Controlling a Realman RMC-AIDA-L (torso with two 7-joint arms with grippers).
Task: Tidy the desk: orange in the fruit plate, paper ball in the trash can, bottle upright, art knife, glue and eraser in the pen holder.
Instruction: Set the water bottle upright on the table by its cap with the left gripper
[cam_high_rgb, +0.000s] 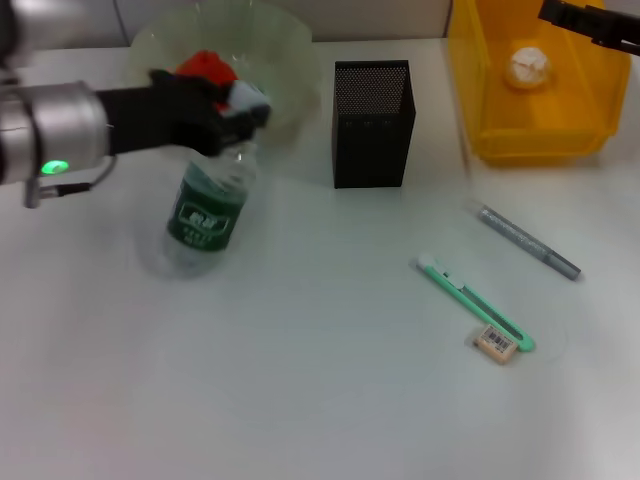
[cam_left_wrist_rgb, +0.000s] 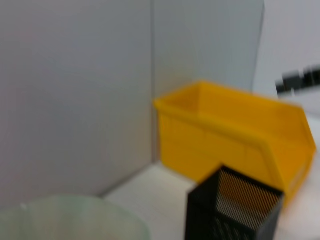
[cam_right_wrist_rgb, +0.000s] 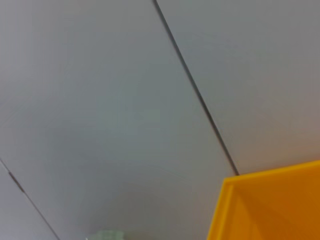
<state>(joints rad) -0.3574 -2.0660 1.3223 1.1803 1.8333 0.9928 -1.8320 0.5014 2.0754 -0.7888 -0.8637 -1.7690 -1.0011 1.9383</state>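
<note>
Yellow plastic trash can (cam_high_rgb: 470, 110) at the far right, paper ball (cam_high_rgb: 528, 66) lying inside; right gripper (cam_high_rgb: 590, 22) above its far rim, empty, open or closed impossible to tell. Glass fruit plate (cam_high_rgb: 290, 50) at the back left, orange (cam_high_rgb: 205, 68) in it. Black mesh pen holder (cam_high_rgb: 372, 122) between the two, nothing visible inside.

Just in front of the plate, bottle (cam_high_rgb: 210, 205) clearly tilted, not yet upright, left gripper (cam_high_rgb: 235, 110) apparently pinched on its neck. Risk, as a judgement: letting go while the base sits unevenly, tipping the bottle back over, into the plate or towards the pen holder. Dragging the neck sideways on withdrawal, same result.

Waiting on the table to the right: grey glue (cam_high_rgb: 528, 241), green art knife (cam_high_rgb: 470, 298), and eraser (cam_high_rgb: 497, 343) touching the knife's near end, likely to get nudged during the knife pick.
</note>
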